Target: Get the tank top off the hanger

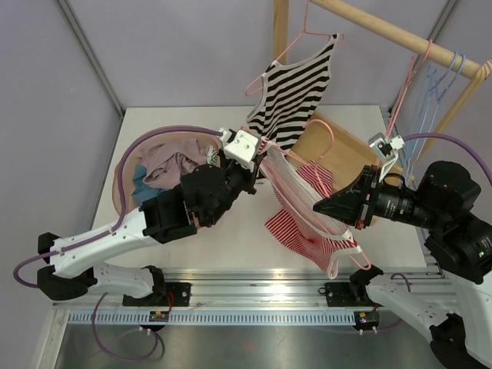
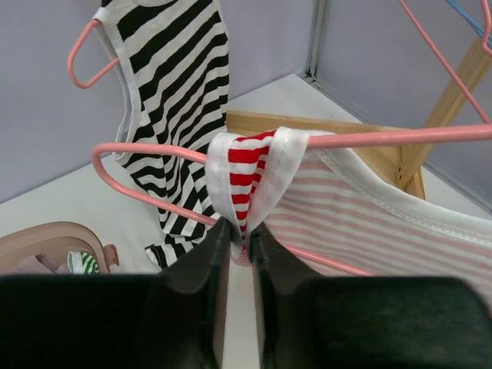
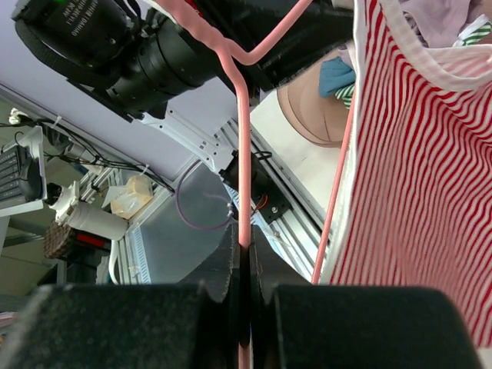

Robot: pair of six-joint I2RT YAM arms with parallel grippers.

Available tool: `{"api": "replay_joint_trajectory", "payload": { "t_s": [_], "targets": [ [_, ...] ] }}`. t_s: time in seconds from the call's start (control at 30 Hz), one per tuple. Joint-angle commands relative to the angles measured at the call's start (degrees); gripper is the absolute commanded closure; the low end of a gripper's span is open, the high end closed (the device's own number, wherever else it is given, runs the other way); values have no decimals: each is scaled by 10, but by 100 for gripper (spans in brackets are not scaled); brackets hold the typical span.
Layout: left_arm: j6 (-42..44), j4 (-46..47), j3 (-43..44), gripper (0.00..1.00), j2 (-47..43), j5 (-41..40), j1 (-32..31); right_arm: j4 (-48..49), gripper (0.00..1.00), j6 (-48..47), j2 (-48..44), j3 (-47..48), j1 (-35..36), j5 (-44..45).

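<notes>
A red-and-white striped tank top (image 1: 307, 227) hangs on a pink wire hanger (image 1: 332, 138), held in the air between my two arms. My left gripper (image 1: 257, 160) is shut on the tank top's shoulder strap (image 2: 250, 165), which loops over the hanger's arm (image 2: 384, 137); the jaws (image 2: 241, 234) pinch the strap just below the wire. My right gripper (image 1: 329, 207) is shut on the hanger's wire (image 3: 243, 154), its tips (image 3: 246, 250) tight on it. The tank top's body (image 3: 415, 192) hangs to the left of that wire.
A black-and-white striped tank top (image 1: 296, 84) hangs on another pink hanger from the wooden rail (image 1: 384, 31). Blue hangers (image 1: 446, 73) hang at the rail's right. A tan basket (image 1: 123, 173) with clothes sits at left. The rack's wooden base (image 1: 342, 146) lies behind the tank top.
</notes>
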Motion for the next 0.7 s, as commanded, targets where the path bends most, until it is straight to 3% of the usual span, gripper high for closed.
{"api": "replay_joint_trajectory", "payload": {
  "t_s": [0.0,0.03,0.4,0.57,0.67],
  "targets": [
    [7,25,-1,91,-27,-59,7,15,100,-23,-7,-7,3,6],
    [7,20,-1,100,-31,-75,11,14,100,-24,-7,-11,3,3],
    [-161,-157,21,100,-70,-54,212,17,100,-80,-66,-91,4,-60],
    [-205,-209,33,100,-54,2,234,125,100,-70,-120,-157,3,-109],
    [-225,-245,60,100,-41,88,250,201,100,-70,-165,-200,3,-107]
  ]
}}
